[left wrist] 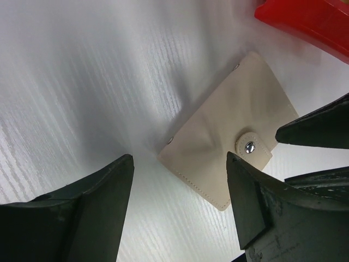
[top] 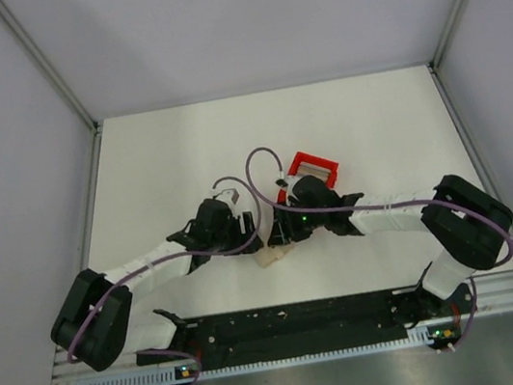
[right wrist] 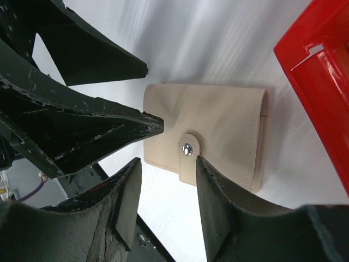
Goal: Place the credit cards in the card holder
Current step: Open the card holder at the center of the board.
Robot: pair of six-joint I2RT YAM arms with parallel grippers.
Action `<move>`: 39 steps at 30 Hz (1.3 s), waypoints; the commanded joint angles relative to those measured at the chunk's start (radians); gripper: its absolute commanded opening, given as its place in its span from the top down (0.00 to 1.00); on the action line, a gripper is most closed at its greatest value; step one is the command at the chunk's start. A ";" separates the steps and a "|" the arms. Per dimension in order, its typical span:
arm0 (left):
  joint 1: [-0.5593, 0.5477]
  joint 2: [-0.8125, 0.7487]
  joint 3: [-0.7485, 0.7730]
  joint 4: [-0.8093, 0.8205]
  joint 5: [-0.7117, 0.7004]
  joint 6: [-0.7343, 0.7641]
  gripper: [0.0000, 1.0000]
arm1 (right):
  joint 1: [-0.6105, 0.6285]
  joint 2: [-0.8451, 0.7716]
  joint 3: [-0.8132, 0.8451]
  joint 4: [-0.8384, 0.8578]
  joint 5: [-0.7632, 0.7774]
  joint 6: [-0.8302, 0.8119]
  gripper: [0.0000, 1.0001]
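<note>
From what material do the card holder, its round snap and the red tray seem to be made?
The card holder looks like soft beige leather or imitation leather with a matte finish: it shows stitched edges and gentle creases. Its snap seems to be polished metal, since it is silver and reflects light. The red tray appears to be hard glossy plastic, with smooth moulded edges.
</note>
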 commanded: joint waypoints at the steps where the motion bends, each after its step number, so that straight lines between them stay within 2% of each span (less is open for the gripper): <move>1: -0.010 0.043 0.011 -0.048 0.012 0.026 0.27 | -0.017 0.025 -0.026 0.081 -0.024 0.027 0.56; 6: -0.011 0.053 0.002 -0.048 0.012 0.017 0.29 | -0.021 0.040 -0.066 0.114 -0.036 0.047 0.56; 15: -0.019 0.073 -0.020 -0.001 0.072 0.009 0.41 | -0.023 0.083 -0.119 0.215 -0.102 0.097 0.58; 20: -0.021 0.077 -0.052 0.062 0.124 -0.011 0.47 | -0.023 0.115 -0.115 0.248 -0.113 0.111 0.63; 23: -0.021 0.076 -0.069 0.102 0.133 -0.023 0.58 | -0.023 0.129 -0.119 0.271 -0.113 0.126 0.64; 25: -0.022 0.073 -0.075 0.113 0.133 -0.035 0.60 | -0.023 0.140 -0.120 0.288 -0.124 0.137 0.65; 28: -0.021 0.068 -0.082 0.128 0.136 -0.044 0.70 | -0.021 0.137 -0.125 0.300 -0.127 0.146 0.66; 29: -0.021 0.067 -0.086 0.136 0.139 -0.047 0.76 | -0.021 0.134 -0.126 0.303 -0.128 0.146 0.68; 33: -0.022 0.068 -0.102 0.174 0.147 -0.073 0.89 | -0.021 0.138 -0.111 0.292 -0.148 0.137 0.69; 35: -0.022 0.067 -0.116 0.206 0.155 -0.099 0.99 | -0.023 0.149 -0.097 0.288 -0.156 0.139 0.69; 39: -0.022 0.063 -0.144 0.259 0.155 -0.147 1.00 | -0.023 0.172 -0.083 0.282 -0.153 0.146 0.69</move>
